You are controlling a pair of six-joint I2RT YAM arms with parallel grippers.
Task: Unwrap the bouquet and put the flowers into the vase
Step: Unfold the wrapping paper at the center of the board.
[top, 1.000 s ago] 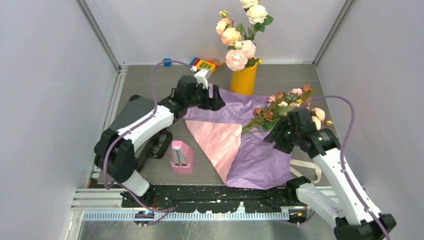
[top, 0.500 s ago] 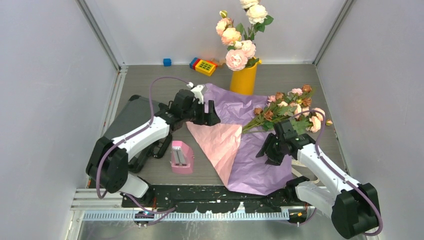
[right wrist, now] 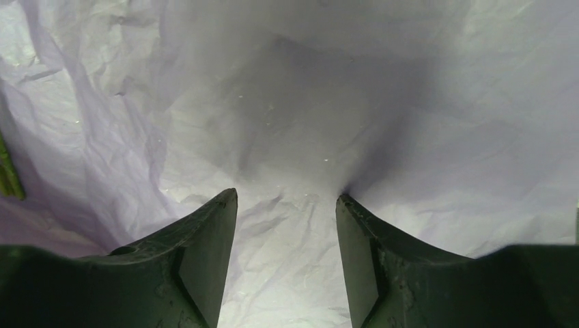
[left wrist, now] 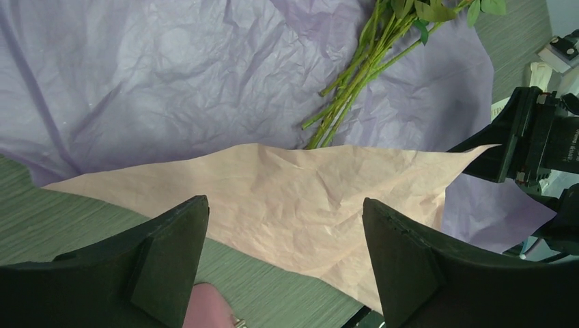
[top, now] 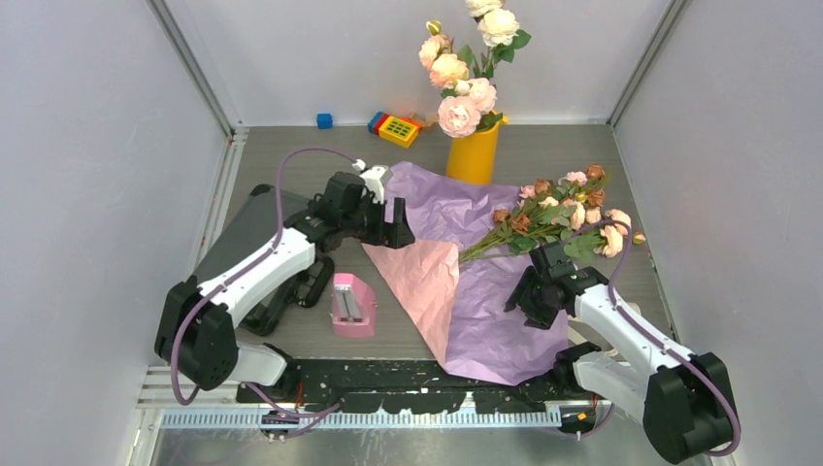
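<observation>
The wrapping paper point(top: 505, 311) lies spread flat across the middle of the table, lilac side up, with one pink flap point(top: 422, 277) folded over toward the near-left. Both arms have shifted in the last second. The left gripper point(top: 396, 231) has drawn back from the paper's far corner and now hangs over the pink flap, jaws wide and empty. The right gripper point(top: 529, 296) has dropped low onto the lilac sheet, jaws also apart with nothing between them.

To my eye the unwrapping is done and picking up comes next. The flowers point(top: 553, 209) lie loose on the paper's far-right part, small pink and rusty heads pointing right, thin green stems point(left wrist: 355, 82) bunched toward the middle. The yellow vase point(top: 474, 155) stands just beyond the paper, already holding big roses point(top: 461, 73).
</observation>
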